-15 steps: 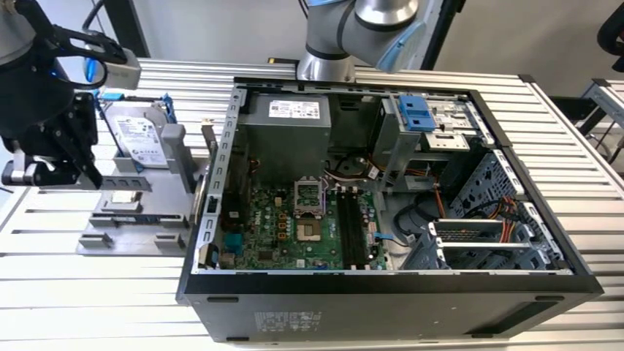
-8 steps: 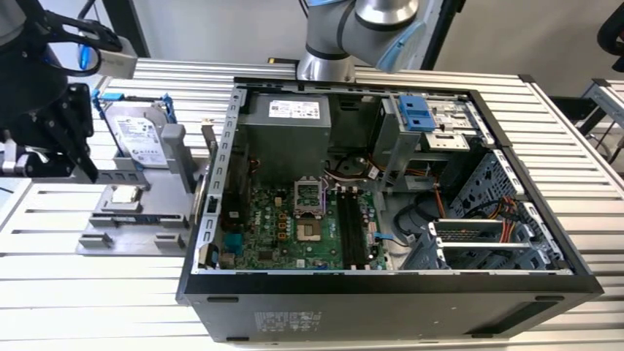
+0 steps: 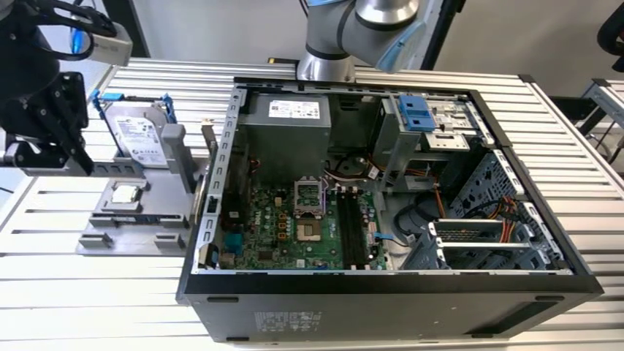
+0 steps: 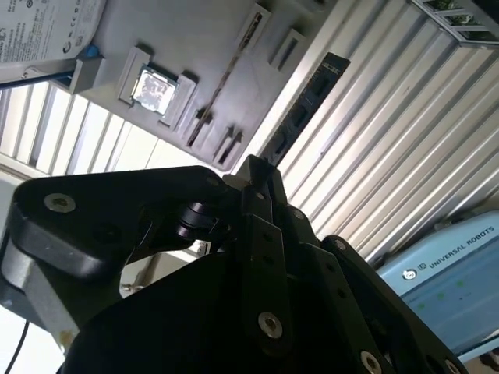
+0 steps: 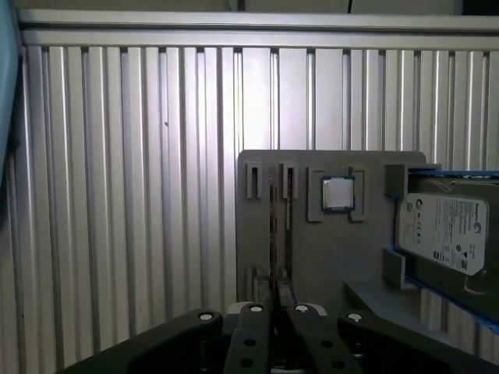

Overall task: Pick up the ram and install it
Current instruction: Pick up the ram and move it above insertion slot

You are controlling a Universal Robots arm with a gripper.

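The ram [image 5: 274, 226] stands on its edge in a slot of the grey holder [image 5: 312, 257], seen as a thin dark line; in the second wrist view the ram [image 4: 226, 78] crosses the holder [image 4: 195, 47] as the same thin strip. My gripper [image 3: 78, 157] hangs well above the holder [image 3: 127, 219] at the exterior view's left. Its black fingers [image 5: 257, 319] are shut on another ram stick, in line with the ram and apart from it. The motherboard's black slots [image 3: 351, 227] lie inside the open computer case [image 3: 390, 281].
On the holder sit a small square silver chip [image 5: 337, 192] and a silver hard drive [image 5: 444, 230] with blue rails. The case walls, a drive cage [image 3: 478, 238] and cables [image 3: 429, 216] crowd the board. The ribbed metal table [image 3: 98, 292] surrounds everything.
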